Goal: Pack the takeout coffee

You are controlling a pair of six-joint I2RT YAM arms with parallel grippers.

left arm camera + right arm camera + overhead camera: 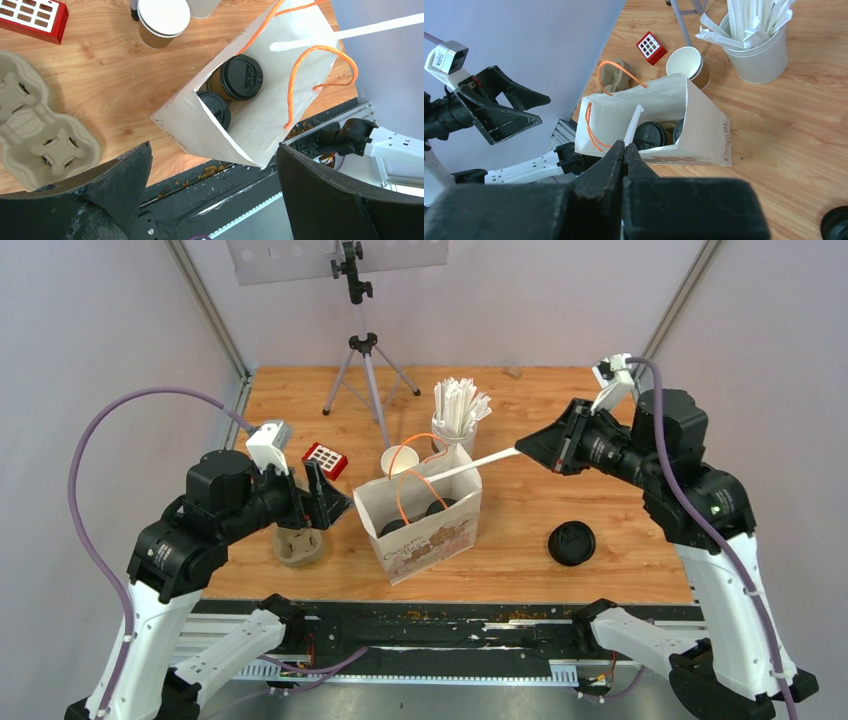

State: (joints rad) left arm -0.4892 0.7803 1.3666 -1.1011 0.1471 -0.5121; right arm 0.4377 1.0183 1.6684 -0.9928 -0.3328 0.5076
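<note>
A white paper bag with orange handles stands open at the table's middle. Two brown takeout coffees with black lids sit inside it; the left wrist view shows them, and so does the right wrist view. A third cup stands lidless just behind the bag. My right gripper is shut on a paper-wrapped straw, whose far end reaches over the bag's mouth. My left gripper is open and empty, just left of the bag.
A white cup of wrapped straws stands behind the bag. A pile of black lids lies at the front right. A cardboard cup carrier and a red block lie on the left. A tripod stands at the back.
</note>
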